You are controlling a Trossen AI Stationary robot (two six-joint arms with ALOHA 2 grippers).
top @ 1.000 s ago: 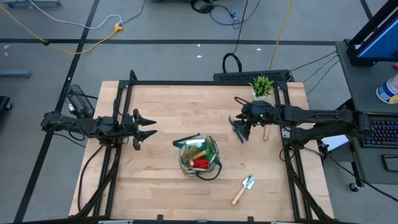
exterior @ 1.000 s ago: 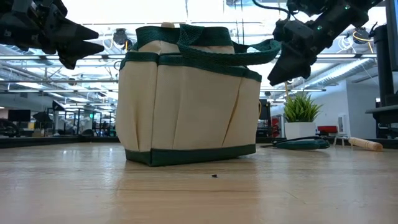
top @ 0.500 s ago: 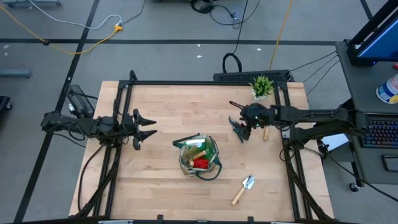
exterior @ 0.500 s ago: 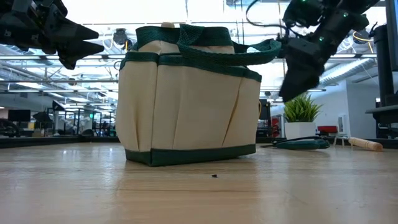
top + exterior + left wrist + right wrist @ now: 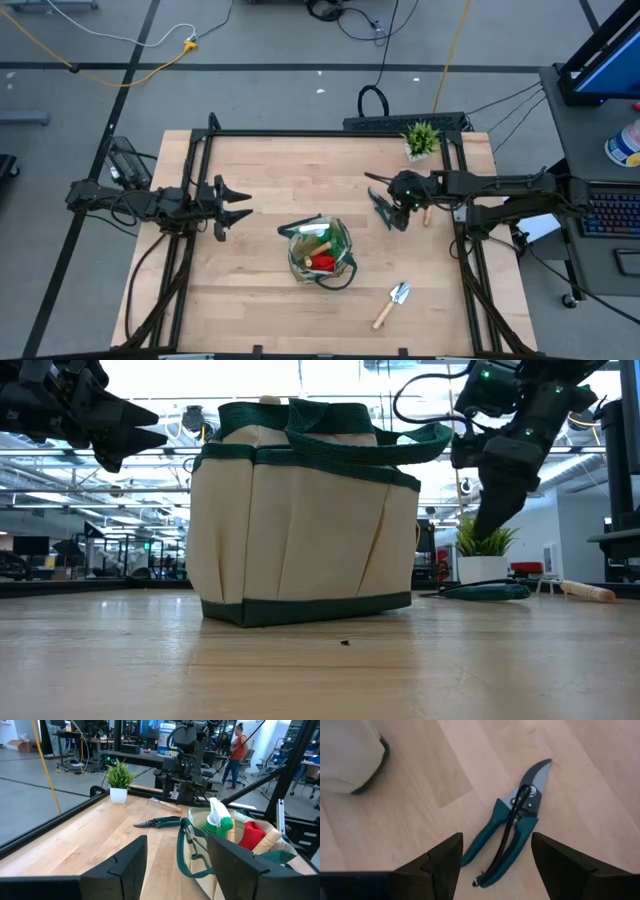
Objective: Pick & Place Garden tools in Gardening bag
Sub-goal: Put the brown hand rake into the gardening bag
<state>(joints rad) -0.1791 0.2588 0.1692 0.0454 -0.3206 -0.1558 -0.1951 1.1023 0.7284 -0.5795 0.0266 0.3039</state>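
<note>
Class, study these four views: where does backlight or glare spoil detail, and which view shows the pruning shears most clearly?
Low view: bright ceiling lights behind the gardening bag turn both arms into dark silhouettes. Right wrist view: even light, and the pruning shears look crisp on the table. Left wrist view: own fingers loom large and soft. High view: flat light, faint shadows.

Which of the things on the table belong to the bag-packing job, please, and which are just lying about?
Job: beige fabric bag with green trim; teal-handled pruning shears; wooden-handled metal trowel; wooden-handled rake.

Lying about: small potted green plant.
</note>
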